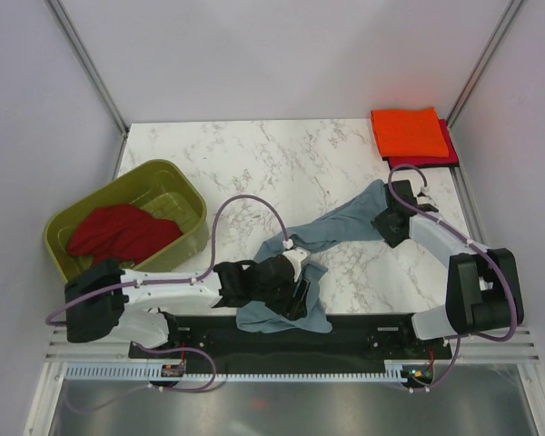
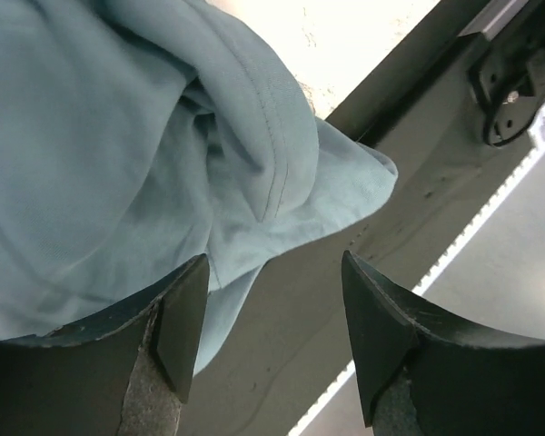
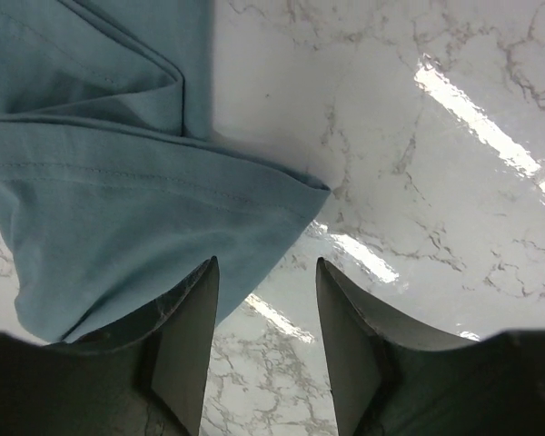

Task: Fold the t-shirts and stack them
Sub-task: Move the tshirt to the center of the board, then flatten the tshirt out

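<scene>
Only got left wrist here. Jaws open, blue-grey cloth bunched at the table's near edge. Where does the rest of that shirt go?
Observer: The blue-grey shirt stretches across the table to the right gripper, which sits at its far end, right of centre.
Operator: Right side clamped on it?
Observer: No. In the right wrist view its jaws stand open with bare tabletop between them, and the shirt's hem lies just to one side.
Operator: Any stack yet?
Observer: Yes. The orange shirt lies folded on top of the magenta-red shirt in the far right corner.
</scene>
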`<state>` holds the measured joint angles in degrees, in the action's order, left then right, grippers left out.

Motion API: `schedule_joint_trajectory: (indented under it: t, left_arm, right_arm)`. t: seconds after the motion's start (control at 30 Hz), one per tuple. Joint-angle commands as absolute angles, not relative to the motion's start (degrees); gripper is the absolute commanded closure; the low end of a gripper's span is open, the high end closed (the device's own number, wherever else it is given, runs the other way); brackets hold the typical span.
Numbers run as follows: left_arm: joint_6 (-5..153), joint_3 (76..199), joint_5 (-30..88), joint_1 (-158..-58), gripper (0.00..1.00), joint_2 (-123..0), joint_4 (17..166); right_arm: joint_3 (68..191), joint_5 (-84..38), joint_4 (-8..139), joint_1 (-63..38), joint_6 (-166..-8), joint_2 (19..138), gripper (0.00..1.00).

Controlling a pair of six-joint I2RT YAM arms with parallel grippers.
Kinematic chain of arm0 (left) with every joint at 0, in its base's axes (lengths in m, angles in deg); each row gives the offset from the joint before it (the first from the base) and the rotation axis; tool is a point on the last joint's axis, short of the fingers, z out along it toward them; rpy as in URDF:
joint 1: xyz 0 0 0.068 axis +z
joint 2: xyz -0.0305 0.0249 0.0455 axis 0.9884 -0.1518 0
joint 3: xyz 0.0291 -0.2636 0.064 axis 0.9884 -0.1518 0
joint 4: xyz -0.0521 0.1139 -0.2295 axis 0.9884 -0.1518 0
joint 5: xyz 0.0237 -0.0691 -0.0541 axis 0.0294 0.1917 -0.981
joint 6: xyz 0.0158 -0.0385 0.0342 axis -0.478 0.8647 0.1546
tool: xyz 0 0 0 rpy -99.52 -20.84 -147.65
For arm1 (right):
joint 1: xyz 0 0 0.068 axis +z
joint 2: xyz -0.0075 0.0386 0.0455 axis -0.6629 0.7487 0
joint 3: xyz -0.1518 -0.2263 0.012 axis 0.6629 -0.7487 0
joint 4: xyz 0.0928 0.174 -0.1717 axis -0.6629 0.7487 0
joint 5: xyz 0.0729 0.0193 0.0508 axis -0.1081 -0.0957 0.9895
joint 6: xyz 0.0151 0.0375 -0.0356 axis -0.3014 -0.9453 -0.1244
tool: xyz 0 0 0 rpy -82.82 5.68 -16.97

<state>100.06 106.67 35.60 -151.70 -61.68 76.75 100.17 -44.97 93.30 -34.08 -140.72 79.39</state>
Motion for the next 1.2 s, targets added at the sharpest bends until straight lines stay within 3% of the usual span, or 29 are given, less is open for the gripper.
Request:
schedule_joint_trajectory:
  t: [0.0, 0.37, 0.67, 0.87, 1.17]
  left_arm:
    - [98.6, 110.6, 37.4, -153.7, 0.32, -65.1, 81.1]
    - [98.9, 116.8, 48.4, -161.7, 0.34, -68.8, 73.5]
    - [101.1, 121.4, 55.0, -164.0, 0.42, -74.4, 67.8]
    - [101.8, 123.0, 58.8, -164.1, 0.44, -77.9, 65.6]
    - [99.5, 125.9, 62.9, -164.1, 0.44, -82.3, 65.5]
  right_arm:
    - [99.1, -46.3, 89.2, -34.6, -142.6, 79.5, 0.46]
    - [96.1, -49.3, 85.4, -37.9, -140.4, 79.4, 0.50]
    - [95.3, -47.3, 82.9, -39.2, -139.5, 83.2, 0.55]
    - [94.5, -46.6, 81.3, -39.4, -138.4, 82.9, 0.75]
    - [93.5, -44.9, 80.0, -39.5, -138.2, 82.2, 0.77]
